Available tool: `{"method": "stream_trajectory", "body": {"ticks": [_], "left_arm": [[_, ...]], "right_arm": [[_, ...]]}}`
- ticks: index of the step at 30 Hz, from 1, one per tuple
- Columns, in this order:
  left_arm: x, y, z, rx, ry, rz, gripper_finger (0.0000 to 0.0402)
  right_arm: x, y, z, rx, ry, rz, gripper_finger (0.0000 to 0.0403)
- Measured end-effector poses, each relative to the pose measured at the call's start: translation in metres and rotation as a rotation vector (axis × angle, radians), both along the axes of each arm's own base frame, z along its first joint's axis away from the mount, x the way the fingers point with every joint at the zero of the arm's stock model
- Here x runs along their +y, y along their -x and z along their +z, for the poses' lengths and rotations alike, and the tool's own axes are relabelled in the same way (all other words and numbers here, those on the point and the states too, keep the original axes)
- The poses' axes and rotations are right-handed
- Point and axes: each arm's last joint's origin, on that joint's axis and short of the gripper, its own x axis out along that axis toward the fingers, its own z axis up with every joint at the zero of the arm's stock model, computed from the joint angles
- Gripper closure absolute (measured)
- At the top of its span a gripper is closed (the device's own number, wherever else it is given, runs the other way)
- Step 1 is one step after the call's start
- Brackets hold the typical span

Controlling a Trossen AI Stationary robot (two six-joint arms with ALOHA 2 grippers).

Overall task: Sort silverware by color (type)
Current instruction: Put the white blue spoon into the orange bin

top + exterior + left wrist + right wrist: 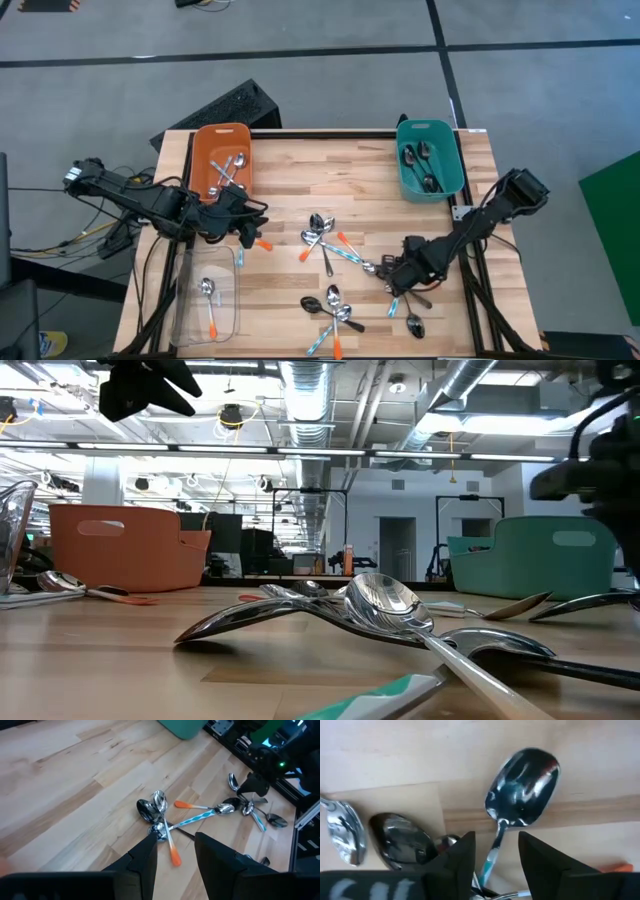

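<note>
Two end effectors: right (495, 860) parted, straddling a blue-handled spoon (522, 787) for pickup; left (175, 855) parted, empty, waiting above the table (280, 180).

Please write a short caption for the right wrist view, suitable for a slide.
Right gripper hovers with open fingers over a light-blue-handled spoon on the wooden table.

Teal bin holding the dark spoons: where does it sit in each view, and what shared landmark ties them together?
High view: teal bin at the table's far right corner, dark spoons inside.
Low view: at the right, behind the spoons lying on the table.
Left wrist view: only a corner shows at the top edge.
Right wrist view: not in it.
Shared landmark: the orange bin, at the far left in the high view and at the left in the low view.
</note>
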Motion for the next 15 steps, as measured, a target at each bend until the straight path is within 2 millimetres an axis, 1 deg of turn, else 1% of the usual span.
{"method": "stream_trajectory", "body": {"ticks": [4,9,15], "left_arm": [[0.000,0.000,0.000,0.004,-0.007,0.006,0.0284],[0.001,0.003,-0.003,0.040,-0.023,0.011,0.0284],[0.002,0.005,-0.005,0.068,-0.041,0.021,0.0284]], "right_arm": [[-0.003,-0.003,-0.003,-0.020,-0.019,-0.002,0.0245],[0.001,-0.003,-0.010,-0.057,-0.073,0.007,0.0262],[0.002,-0.002,-0.018,0.002,-0.069,0.000,0.0283]]}}
